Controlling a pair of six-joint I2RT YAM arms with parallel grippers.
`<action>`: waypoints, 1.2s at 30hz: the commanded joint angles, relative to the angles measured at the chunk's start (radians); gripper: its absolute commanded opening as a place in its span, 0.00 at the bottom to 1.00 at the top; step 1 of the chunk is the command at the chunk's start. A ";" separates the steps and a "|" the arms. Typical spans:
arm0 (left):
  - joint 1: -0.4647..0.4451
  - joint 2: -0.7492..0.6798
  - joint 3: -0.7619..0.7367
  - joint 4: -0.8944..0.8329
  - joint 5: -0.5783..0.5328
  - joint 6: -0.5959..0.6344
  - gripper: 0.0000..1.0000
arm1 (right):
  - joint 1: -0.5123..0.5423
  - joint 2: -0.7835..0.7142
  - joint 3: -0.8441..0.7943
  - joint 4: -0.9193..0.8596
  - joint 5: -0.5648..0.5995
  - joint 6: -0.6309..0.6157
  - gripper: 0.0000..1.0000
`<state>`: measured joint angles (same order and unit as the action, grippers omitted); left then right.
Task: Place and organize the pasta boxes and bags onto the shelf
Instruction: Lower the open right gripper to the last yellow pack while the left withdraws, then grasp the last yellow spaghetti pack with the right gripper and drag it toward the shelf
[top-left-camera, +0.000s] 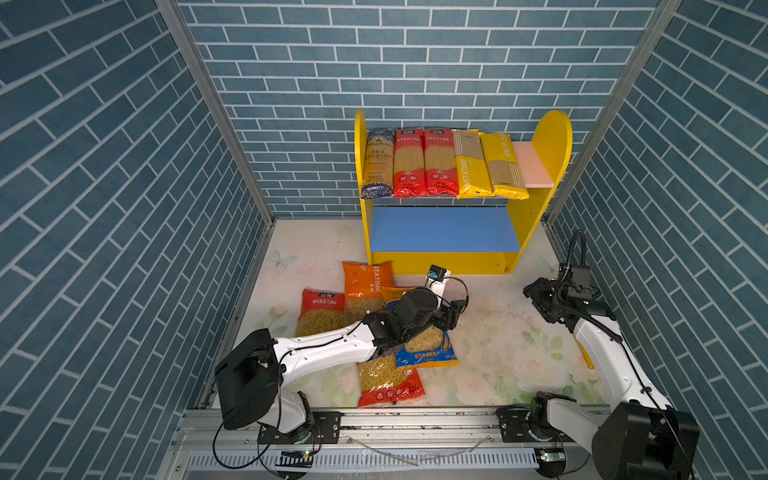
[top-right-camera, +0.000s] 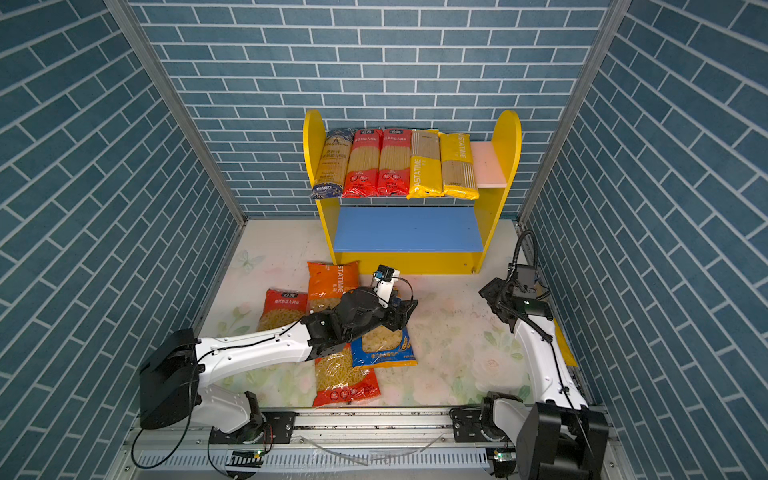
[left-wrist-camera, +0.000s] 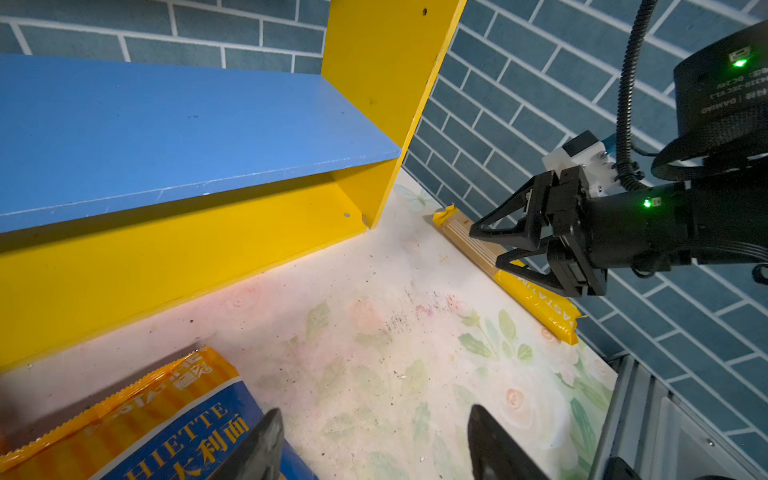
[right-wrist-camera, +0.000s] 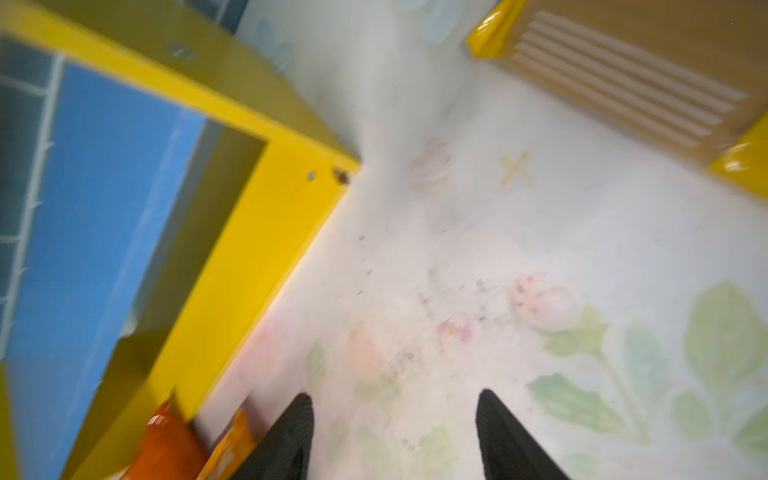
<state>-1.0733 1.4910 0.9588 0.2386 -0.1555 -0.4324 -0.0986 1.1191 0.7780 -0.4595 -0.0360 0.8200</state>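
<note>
- Red wide bag of short pasta: lies flat at 9 o'clock on the floral-printed tabletop. Its near corner is under the left arm.
- Orange wide bag: lies at 10 o'clock, just beside the red wide bag. Its far end is near the shelf's foot.
- Second red wide bag: lies at 7 o'clock by the front rail, its far end hidden under the left arm.
- Blue-and-yellow wide bag: lies just toward 6 o'clock from centre, touching the second red wide bag.
- Left gripper: sits over the blue-and-yellow bag's far end, jaws parted and gripping nothing. In the left wrist view one finger is over the bag's edge.
- Two-tier wooden shelf with yellow side panels: stands at 12 to 1 o'clock against the back wall, with a blue lower board. Its pink upper board carries five long packs side by side: a dark blue pack, two red packs and two yellow packs.
- Right gripper: hangs at 3 o'clock, jaws apart, empty.
- Third yellow long pack: lies flat at 4 o'clock along the right wall.
</note>
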 joint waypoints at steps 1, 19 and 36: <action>-0.007 0.006 -0.021 -0.002 -0.023 0.018 0.71 | -0.041 0.050 -0.065 0.082 0.299 -0.014 0.67; -0.007 -0.014 -0.043 -0.027 -0.028 -0.005 0.72 | -0.312 0.402 0.103 0.273 0.382 0.011 0.68; -0.006 -0.006 -0.041 -0.010 -0.018 0.000 0.72 | -0.348 0.429 -0.055 0.327 0.096 0.144 0.66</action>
<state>-1.0740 1.4883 0.9195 0.2089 -0.1791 -0.4332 -0.4500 1.5517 0.7803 -0.1127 0.1371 0.9024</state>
